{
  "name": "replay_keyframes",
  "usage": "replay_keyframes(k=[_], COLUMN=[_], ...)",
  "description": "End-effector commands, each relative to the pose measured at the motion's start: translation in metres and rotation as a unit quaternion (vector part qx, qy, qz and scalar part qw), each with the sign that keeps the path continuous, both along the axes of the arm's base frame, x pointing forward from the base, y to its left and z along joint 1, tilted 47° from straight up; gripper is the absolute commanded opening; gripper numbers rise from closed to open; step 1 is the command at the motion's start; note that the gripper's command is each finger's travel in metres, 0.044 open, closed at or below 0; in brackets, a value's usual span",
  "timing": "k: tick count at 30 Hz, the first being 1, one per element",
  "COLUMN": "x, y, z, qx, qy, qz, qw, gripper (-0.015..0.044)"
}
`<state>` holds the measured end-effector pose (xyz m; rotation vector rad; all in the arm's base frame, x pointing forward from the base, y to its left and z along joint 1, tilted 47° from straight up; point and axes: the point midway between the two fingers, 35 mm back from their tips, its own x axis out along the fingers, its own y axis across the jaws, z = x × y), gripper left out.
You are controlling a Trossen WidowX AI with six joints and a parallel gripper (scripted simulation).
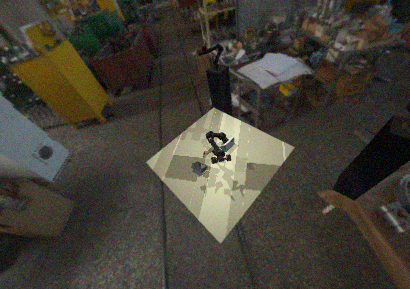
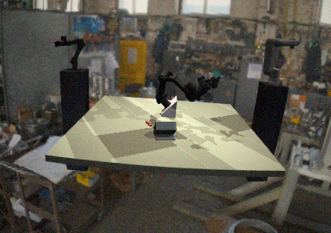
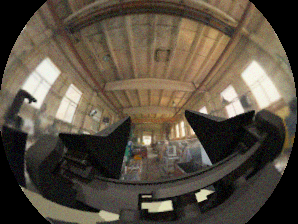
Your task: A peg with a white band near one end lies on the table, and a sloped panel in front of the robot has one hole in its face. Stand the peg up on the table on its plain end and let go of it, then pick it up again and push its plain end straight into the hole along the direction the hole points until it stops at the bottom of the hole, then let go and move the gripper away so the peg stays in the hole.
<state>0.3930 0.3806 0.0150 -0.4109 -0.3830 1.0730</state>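
Peg (image 2: 148, 122) first: I read it as a small red sliver lying flat on the table (image 2: 121, 146), just off the upper left corner of the dark block I take for the sloped panel (image 2: 165, 130), at about ten o'clock from it in the exterior view. My gripper (image 2: 213, 81) is nowhere near it; the arm reaches out toward three o'clock and holds the jaws high above the table, well apart from the peg. Through the wrist camera I see the far end of the cluttered hall between the two dark fingers, with rafters above, so the jaws point up and away rather than down, and they stand spread wide with nothing between them. From the jaws, the peg lies down and back toward eight o'clock in the exterior view. Its long axis looks roughly diagonal across the table, but it is too small for me to say which end carries the white band. My judgement: nothing of the task is done yet, and I must swing back, tip the wrist downward, and square the fingers across that axis.
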Motion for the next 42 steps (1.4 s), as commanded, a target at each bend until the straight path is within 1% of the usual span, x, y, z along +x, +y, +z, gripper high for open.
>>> replay_keyframes(k=[1, 2, 12, 23, 32, 42], x=[0.001, 0.003, 0.053, 0.091, 0.1, 0.09], y=[0.0, -0.001, -0.031, -0.085, -0.14, -0.208], z=[0.0, 0.0, -0.01, -0.011, -0.014, -0.011], qx=[-0.001, -0.003, -0.062, -0.138, -0.204, -0.273], qy=[0.001, 0.006, 0.104, 0.193, 0.267, 0.342], qz=[-0.001, -0.006, -0.109, -0.226, -0.315, -0.405], qw=[1.0, 1.0, 0.987, 0.945, 0.888, 0.803], gripper=[0.0426, 0.044, 0.044, 0.044, 0.044, 0.044])
